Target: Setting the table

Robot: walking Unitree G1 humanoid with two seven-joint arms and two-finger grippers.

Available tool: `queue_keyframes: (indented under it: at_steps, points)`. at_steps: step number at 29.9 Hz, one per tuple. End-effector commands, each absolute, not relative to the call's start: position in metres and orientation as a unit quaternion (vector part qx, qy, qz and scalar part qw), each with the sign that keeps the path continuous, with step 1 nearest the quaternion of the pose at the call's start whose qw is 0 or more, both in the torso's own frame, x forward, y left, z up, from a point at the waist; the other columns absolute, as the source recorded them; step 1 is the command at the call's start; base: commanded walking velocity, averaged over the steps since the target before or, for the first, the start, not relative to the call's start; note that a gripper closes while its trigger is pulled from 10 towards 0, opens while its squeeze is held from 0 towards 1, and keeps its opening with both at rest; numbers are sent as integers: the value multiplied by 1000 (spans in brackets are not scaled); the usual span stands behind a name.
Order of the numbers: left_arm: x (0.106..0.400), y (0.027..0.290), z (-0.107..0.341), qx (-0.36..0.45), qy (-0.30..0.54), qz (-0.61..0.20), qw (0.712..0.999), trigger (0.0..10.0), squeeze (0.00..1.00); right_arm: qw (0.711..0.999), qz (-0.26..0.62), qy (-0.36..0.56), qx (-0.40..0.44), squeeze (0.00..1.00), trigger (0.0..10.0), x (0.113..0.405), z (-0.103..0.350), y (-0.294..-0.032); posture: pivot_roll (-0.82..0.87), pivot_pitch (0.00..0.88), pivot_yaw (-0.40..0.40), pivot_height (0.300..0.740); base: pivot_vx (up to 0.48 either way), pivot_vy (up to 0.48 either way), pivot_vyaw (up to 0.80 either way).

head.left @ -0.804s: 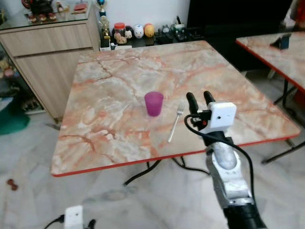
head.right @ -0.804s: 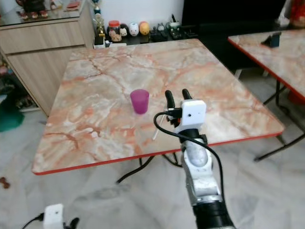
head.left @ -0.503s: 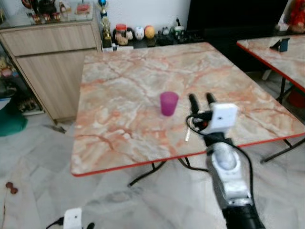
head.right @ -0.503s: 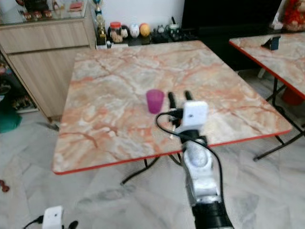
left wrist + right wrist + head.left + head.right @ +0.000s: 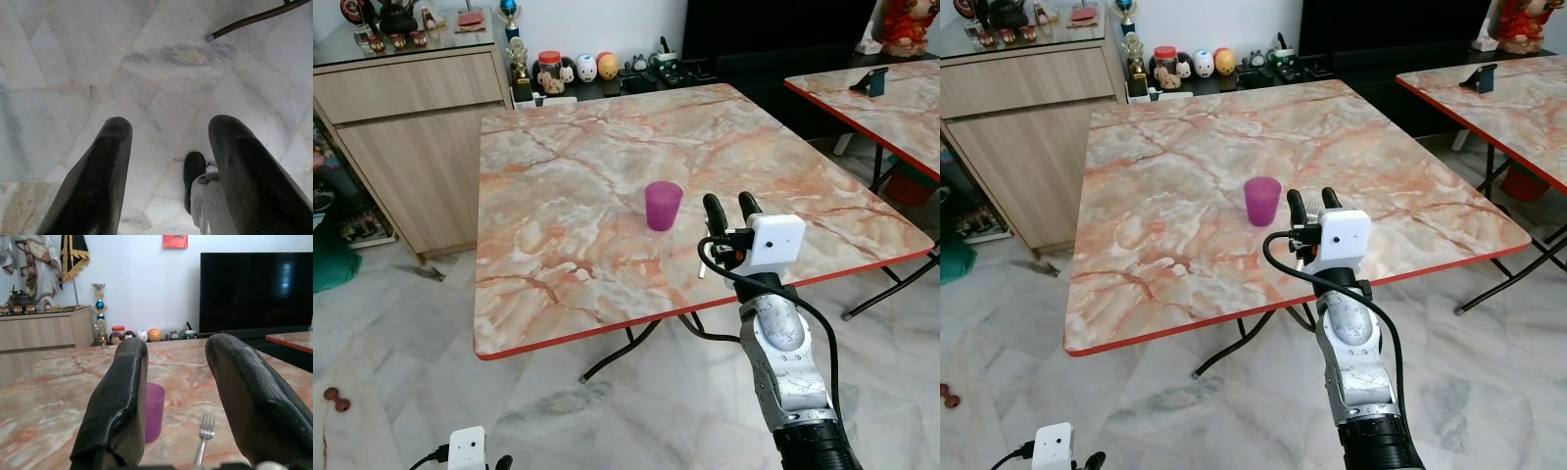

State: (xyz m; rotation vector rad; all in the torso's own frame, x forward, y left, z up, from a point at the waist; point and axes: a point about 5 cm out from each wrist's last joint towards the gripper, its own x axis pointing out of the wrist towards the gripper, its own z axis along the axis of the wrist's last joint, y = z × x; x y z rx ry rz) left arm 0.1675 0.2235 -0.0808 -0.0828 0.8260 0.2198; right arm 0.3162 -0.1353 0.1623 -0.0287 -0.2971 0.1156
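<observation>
Presently the right gripper (image 5: 731,207) is raised over the near edge of the marble table (image 5: 568,157), its two black fingers (image 5: 122,396) spread apart and holding nothing; a purple cup (image 5: 663,205) stands upright near the table's middle; a fork (image 5: 204,437) lies flat just beside it, past the fingertips; the left gripper (image 5: 168,171) hangs low over the tiled floor (image 5: 73,58), fingers apart, empty.

a wooden sideboard (image 5: 406,127) stands against the white wall, with a trophy (image 5: 512,20) and small figurines (image 5: 578,68) just beside it. a black television (image 5: 254,289) sits further along the wall. a second marble-topped table (image 5: 886,103) carries a small blue object (image 5: 873,80). the floor (image 5: 391,343) is pale marble tile.
</observation>
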Motion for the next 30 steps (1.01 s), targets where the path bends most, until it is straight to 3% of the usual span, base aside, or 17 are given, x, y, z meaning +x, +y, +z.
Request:
queue_keyframes:
  at_steps: [1, 15, 30]
  points:
    - [167, 222, -82, -38, 405, 101, 908, 10000, 0, 988, 52, -145, -11, 0, 10000, 316, 161, -138, -82, 0, 35, 740, 0, 0, 0]
    - [170, 219, -80, -39, 394, 95, 913, 10000, 0, 988, 52, -142, -11, 0, 10000, 316, 161, -137, -83, 0, 35, 740, 0, 0, 0]
    - [180, 211, -76, -35, 369, 85, 925, 10000, 0, 990, 52, -132, -15, 0, 10000, 316, 157, -138, -84, 0, 34, 740, 270, 0, 0]
